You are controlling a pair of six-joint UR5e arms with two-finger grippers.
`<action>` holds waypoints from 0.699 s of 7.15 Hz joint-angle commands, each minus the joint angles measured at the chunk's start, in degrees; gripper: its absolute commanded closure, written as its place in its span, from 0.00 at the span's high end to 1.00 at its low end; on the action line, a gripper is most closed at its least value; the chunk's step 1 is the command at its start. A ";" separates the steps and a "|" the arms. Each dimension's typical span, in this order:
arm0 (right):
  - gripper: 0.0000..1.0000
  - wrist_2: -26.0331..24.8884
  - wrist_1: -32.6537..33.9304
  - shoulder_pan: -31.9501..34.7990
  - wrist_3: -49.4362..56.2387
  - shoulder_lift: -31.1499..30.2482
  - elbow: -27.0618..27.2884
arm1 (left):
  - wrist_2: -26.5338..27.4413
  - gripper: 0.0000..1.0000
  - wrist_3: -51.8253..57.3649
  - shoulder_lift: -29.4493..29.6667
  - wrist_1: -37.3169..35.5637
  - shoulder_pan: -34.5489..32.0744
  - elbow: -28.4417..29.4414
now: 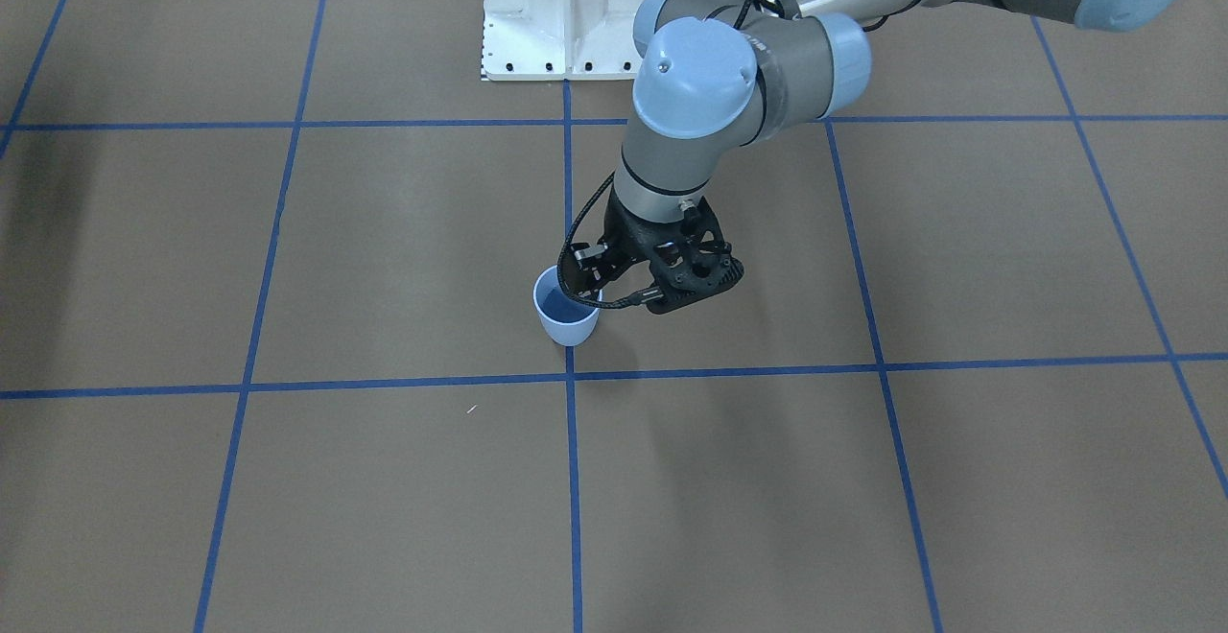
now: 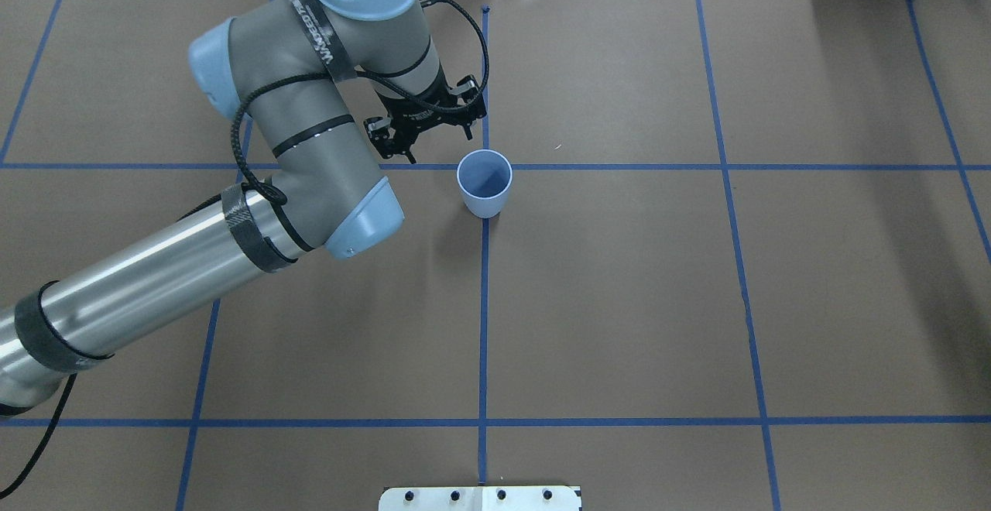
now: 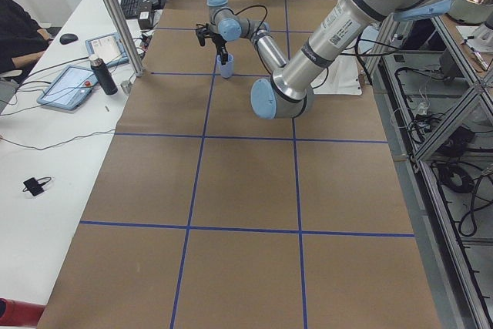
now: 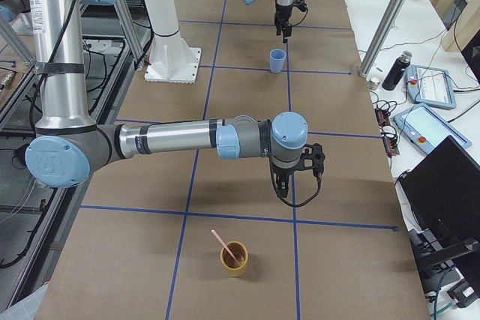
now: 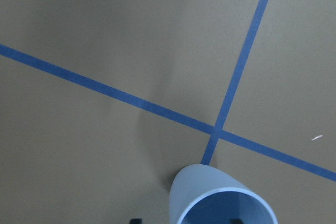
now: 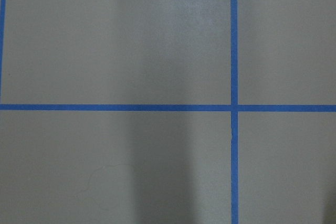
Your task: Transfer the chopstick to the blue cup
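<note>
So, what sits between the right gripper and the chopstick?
Only bare table and one blue tape line, in the exterior right view; the chopstick leans in a yellow cup.

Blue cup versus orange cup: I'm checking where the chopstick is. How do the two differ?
The blue cup is pale blue; the orange cup is mustard orange. The blue cup is empty; the orange cup holds the chopstick, leaning over its rim. In the exterior right view the blue cup stands far off, the orange cup near. Both stand upright on the table, handleless.
</note>
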State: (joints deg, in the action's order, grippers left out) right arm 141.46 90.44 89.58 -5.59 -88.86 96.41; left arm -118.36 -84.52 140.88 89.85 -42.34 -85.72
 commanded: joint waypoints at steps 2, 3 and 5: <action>1.00 -0.57 0.70 2.25 4.01 -4.11 -1.74 | -0.56 0.98 6.37 -7.01 -6.70 -3.79 -10.76; 1.00 -0.31 0.70 5.75 4.10 -6.83 -2.54 | -0.39 0.98 6.47 -7.29 -6.71 -4.23 -10.87; 1.00 -0.57 0.79 8.33 5.14 -10.62 -2.37 | -0.38 0.98 6.48 -8.43 -6.71 -5.11 -12.10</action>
State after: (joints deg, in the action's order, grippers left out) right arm 141.03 91.19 96.42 -1.19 -97.20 94.09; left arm -118.80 -78.14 133.09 83.20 -46.95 -97.19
